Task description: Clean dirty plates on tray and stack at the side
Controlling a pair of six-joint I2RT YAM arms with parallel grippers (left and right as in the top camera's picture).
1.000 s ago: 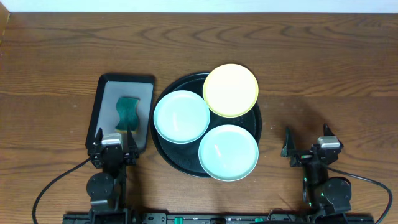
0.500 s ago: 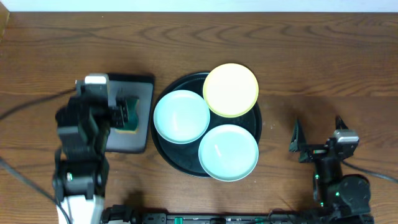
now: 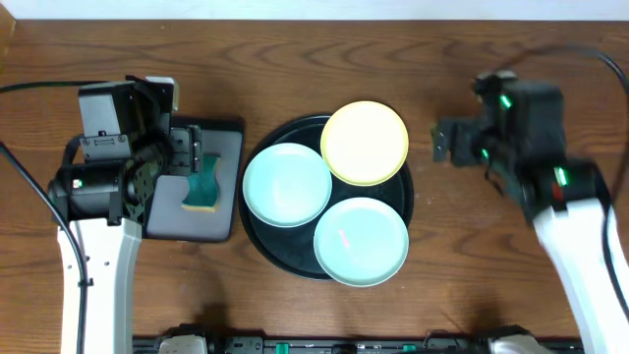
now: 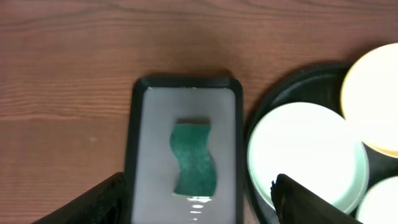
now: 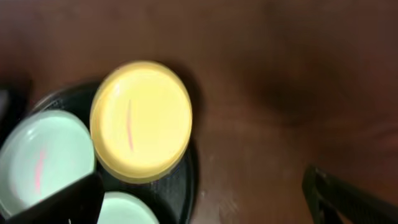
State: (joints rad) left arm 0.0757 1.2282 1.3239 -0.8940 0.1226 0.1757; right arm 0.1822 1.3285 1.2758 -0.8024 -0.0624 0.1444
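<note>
3 plates (image 3: 286, 184) crowd tray (image 3: 269, 246); yellow plate (image 3: 365, 143) overhangs far rim

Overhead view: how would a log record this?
left tool open above sponge | right tool open near yellow plate | three plates unstacked on tray

worktop (image 3: 295, 59) is dark reddish-brown wood w/ wavy grain running left-right, matte finish, and it fills nearly all of every view. thin pale strip (image 3: 314, 8) along the far edge in overhead, can't tell if wall or floor. small lighter wood patch (image 3: 5, 34) at far-left corner. light is even w/ soft shadows. right wrist view is darker & blurry.
</note>
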